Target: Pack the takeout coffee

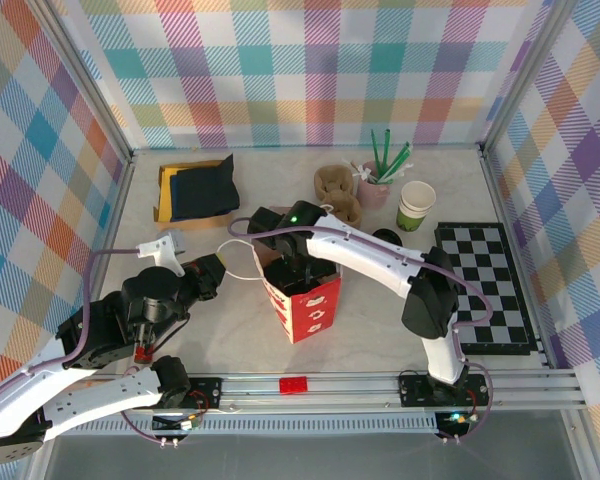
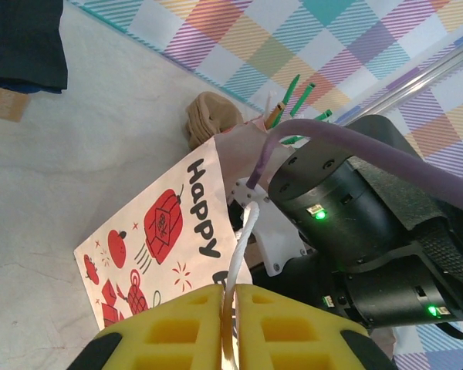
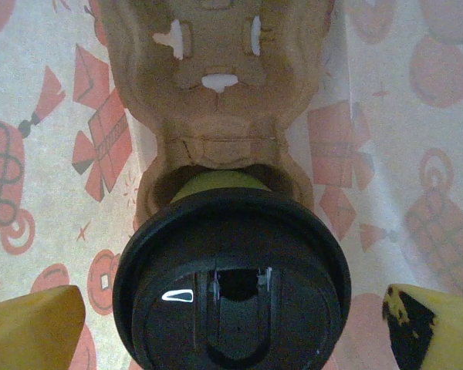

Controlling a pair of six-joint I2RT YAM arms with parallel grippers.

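In the right wrist view the takeout coffee shows its black lid and a sliver of green cup. It stands in a pocket of a brown cardboard carrier at the bottom of the red-and-white paper bag. My right gripper reaches down into the bag above the lid, open, with its yellow fingers wide of the lid on both sides. My left gripper is shut on the bag's white cord handle beside the bag's left edge, where the right arm enters the bag mouth.
Behind the bag stand more cardboard carriers, a pink cup of green straws, a white-and-green cup and a loose black lid. A checkered mat lies right, a dark cloth on a box back left, a red brick on the front rail.
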